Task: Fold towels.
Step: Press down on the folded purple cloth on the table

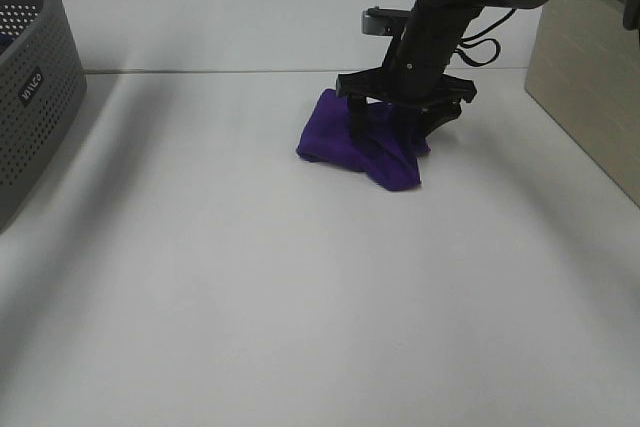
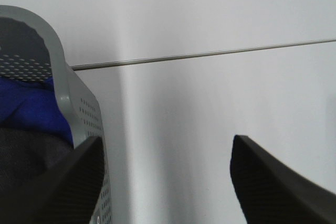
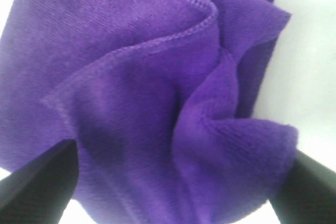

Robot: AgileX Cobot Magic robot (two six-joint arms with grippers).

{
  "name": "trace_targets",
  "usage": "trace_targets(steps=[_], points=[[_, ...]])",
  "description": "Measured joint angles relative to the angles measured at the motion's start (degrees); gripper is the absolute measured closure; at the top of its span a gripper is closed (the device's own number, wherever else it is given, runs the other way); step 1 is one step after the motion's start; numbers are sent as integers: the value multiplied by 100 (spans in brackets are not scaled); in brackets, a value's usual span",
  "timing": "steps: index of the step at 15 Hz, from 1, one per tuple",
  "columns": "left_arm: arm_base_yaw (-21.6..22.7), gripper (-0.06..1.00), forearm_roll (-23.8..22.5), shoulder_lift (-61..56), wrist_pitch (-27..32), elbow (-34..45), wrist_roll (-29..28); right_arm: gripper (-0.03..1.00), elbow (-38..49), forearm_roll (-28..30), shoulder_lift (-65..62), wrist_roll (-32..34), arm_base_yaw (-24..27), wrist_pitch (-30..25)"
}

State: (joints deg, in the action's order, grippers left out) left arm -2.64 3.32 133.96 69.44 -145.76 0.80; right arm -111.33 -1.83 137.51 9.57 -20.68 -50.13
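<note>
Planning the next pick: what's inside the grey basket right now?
A blue cloth lies inside the basket, against its wall, with something dark grey next to it. The basket's wall and the left gripper hide the rest, so I cannot tell how many pieces remain.

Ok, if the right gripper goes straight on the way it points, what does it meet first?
The right gripper, jaws open, would meet the crumpled deep purple microfibre towel, probably almost at once.

A plain white surface point(image 1: 300, 297) carries a crumpled deep purple towel point(image 1: 375, 152), lying in loose folds right of middle, and a grey perforated basket point(image 1: 30, 97) at its left edge, well apart.
</note>
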Motion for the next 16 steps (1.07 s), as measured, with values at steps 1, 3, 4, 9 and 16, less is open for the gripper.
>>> trace_targets(steps=[1,3,4,9,16], points=[[0,31,0,0,0,0,11,8,0,241,11,0,0,-57],[0,31,0,0,0,0,23,11,0,510,52,0,6,-74],[0,31,6,0,0,0,23,12,0,596,52,0,6,-80],[0,31,6,0,0,0,23,43,0,1295,52,11,6,-92],[0,31,6,0,0,0,23,84,-607,1633,52,109,23,-155]])
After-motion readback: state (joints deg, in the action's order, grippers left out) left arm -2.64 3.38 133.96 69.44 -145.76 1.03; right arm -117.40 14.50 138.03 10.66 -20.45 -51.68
